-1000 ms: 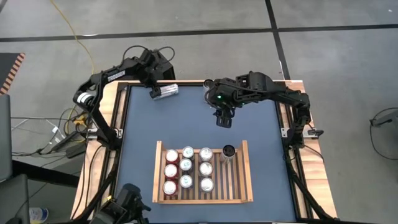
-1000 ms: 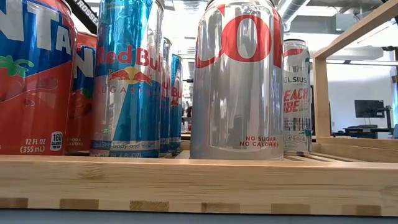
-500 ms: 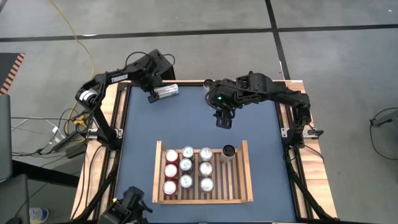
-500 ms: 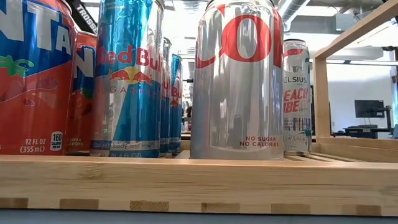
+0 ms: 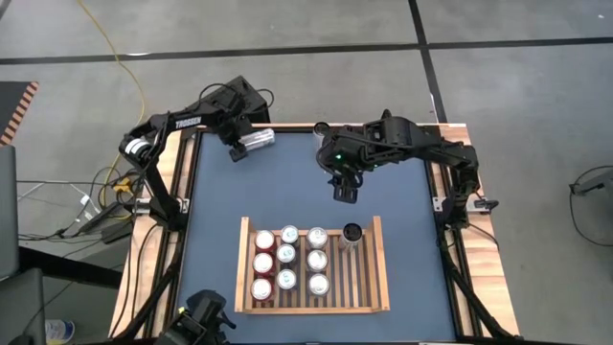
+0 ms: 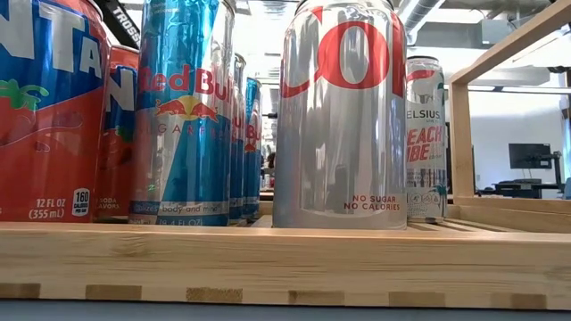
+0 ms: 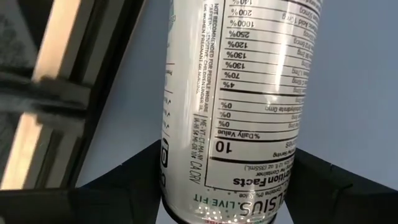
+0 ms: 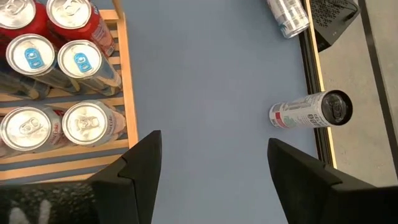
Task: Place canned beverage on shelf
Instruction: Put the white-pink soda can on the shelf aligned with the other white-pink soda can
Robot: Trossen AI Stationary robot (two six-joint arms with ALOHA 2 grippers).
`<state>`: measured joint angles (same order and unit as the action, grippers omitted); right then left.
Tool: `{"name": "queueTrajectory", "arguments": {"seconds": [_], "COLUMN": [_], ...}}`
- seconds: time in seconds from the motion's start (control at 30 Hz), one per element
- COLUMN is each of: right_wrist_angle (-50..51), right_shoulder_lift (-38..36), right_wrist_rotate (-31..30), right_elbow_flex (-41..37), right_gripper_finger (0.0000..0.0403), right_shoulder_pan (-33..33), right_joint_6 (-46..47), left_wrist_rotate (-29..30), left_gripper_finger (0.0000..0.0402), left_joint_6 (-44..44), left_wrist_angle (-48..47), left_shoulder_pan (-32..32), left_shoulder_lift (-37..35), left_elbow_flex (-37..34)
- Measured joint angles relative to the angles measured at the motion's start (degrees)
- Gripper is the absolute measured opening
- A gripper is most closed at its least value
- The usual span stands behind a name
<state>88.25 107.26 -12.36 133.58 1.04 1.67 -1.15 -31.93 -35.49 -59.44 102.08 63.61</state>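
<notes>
Gripping a lying can [image 7: 242,106], the left gripper [image 5: 237,150] seems clenched, fingertips hidden.

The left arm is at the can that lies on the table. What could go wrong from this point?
1. The left gripper holds the lying can near one end, so it may tilt or slip when lifted.
2. The right gripper hangs open between that can and the shelf; the arms could collide.
3. The free slots lie next to upright cans; a tilted can may knock them.
</notes>
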Motion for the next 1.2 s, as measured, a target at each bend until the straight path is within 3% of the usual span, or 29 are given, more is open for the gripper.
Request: {"name": "queueTrajectory", "arguments": {"seconds": [0.33,0.6,0.8,1.03,1.2], "right_wrist_angle": [0.0,0.0,1.0,1.7,1.7], "right_shoulder_lift": [0.0,0.0,0.0,0.0,0.0], "right_wrist_rotate": [0.0,-0.1,-0.2,-1.4,-1.4], "right_elbow_flex": [0.0,0.0,0.0,0.0,0.0], "right_gripper_finger": [0.026,0.026,0.026,0.026,0.026], "right_shoulder_pan": [-2.3,-3.8,-4.2,-4.1,-4.2], "right_joint_6": [-0.1,-0.1,-0.1,-0.1,-0.1], "left_wrist_rotate": [11.7,24.1,37.6,59.2,67.2], "left_gripper_finger": [0.0244,0.0244,0.0244,0.0244,0.0244], "left_joint_6": [3.5,3.0,-0.7,-8.8,-17.4], "left_wrist_angle": [-8.6,-15.3,-17.3,-18.2,-19.1], "left_shoulder_pan": [3.7,11.5,20.2,31.8,39.6], "left_shoulder_lift": [-5.1,-9.6,-13.2,-14.9,-14.9], "left_elbow_flex": [0.5,0.5,0.5,0.5,0.5]}}
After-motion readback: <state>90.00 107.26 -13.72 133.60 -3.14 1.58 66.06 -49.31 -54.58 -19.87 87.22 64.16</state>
